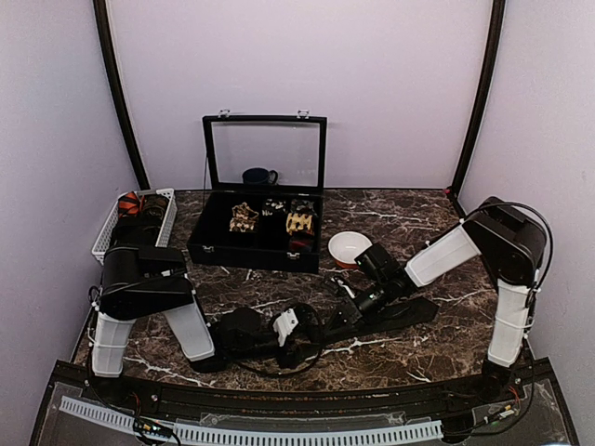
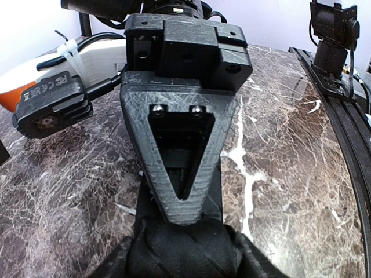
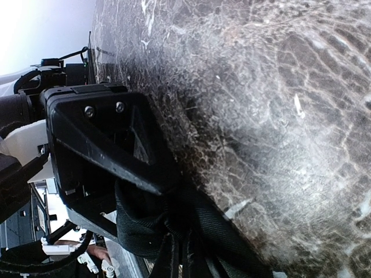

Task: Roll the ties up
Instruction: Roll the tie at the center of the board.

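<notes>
A black tie (image 1: 402, 314) lies along the near bench (image 1: 446, 358). The right pincer (image 1: 351, 307) is clamped on it. The left pincer (image 1: 302, 333) meets its rolled end, width unclear.

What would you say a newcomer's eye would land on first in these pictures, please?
Probably the black tie stretched across the front of the marble table, with the right gripper pinching it and the left gripper at its rolled end. Behind stands the black case, its glass lid up, with rolled ties inside.
</notes>
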Robot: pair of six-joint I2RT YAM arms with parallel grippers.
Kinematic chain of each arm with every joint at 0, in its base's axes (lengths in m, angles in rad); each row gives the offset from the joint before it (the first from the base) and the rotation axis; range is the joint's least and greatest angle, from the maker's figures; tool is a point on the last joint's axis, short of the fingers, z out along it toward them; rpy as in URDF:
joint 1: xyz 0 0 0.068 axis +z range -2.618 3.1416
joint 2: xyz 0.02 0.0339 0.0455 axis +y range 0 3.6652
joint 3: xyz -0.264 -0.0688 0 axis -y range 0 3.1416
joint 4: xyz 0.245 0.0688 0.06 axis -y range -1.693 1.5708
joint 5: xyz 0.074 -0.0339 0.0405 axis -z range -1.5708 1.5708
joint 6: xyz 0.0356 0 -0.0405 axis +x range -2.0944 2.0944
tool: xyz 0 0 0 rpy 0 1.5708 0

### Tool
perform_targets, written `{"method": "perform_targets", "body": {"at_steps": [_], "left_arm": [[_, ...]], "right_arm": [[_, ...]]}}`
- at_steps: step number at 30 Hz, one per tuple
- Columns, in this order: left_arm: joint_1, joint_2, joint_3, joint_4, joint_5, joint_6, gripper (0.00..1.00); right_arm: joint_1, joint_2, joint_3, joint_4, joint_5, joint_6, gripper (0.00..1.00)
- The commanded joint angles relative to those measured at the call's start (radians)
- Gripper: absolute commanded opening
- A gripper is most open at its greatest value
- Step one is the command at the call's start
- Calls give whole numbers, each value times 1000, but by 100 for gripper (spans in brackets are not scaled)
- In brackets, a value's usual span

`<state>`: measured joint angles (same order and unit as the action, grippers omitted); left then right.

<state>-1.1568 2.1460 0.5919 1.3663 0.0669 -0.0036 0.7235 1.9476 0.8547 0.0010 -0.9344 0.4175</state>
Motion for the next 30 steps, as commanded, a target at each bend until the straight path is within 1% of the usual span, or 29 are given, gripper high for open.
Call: {"method": "perform_targets", "body": {"at_steps": [1, 3, 5, 6, 7, 8, 10, 12, 14, 17, 19, 26, 30], "left_arm": [[-6, 26, 2, -60, 19, -39, 49], [-6, 10, -2, -106, 19, -44, 42], [-6, -20, -18, -155, 13, -38, 37], [-6, -35, -22, -187, 9, -29, 35], [-7, -50, -30, -223, 3, -18, 34], [-7, -65, -33, -261, -8, -4, 33], [-7, -89, -32, -339, -21, 23, 33], [-7, -107, -28, -404, -28, 50, 33], [-7, -118, -25, -444, -31, 62, 33], [-9, -128, -12, -489, -25, 73, 33], [-9, -133, -1, -514, -26, 80, 33], [-9, -133, 24, -570, -23, 102, 33], [-9, -132, 21, -569, -28, 102, 33]], "right_arm": [[-4, 90, -56, -157, 295, -37, 0], [-4, 70, -48, -168, 291, -38, 0], [-8, 37, -35, -194, 288, -39, 5], [-11, 17, -27, -209, 286, -39, 9], [-15, -2, -19, -224, 278, -40, 15], [-19, -27, -14, -234, 269, -39, 23], [-21, -70, 7, -259, 256, -23, 35], [-20, -110, 18, -264, 224, 16, 42], [-12, -149, 27, -271, 217, 49, 45], [11, -165, 52, -303, 219, 72, 47], [29, -161, 85, -324, 228, 81, 47], [99, -92, 224, -384, 255, 112, 38], [136, -52, 254, -411, 270, 112, 37]]}}
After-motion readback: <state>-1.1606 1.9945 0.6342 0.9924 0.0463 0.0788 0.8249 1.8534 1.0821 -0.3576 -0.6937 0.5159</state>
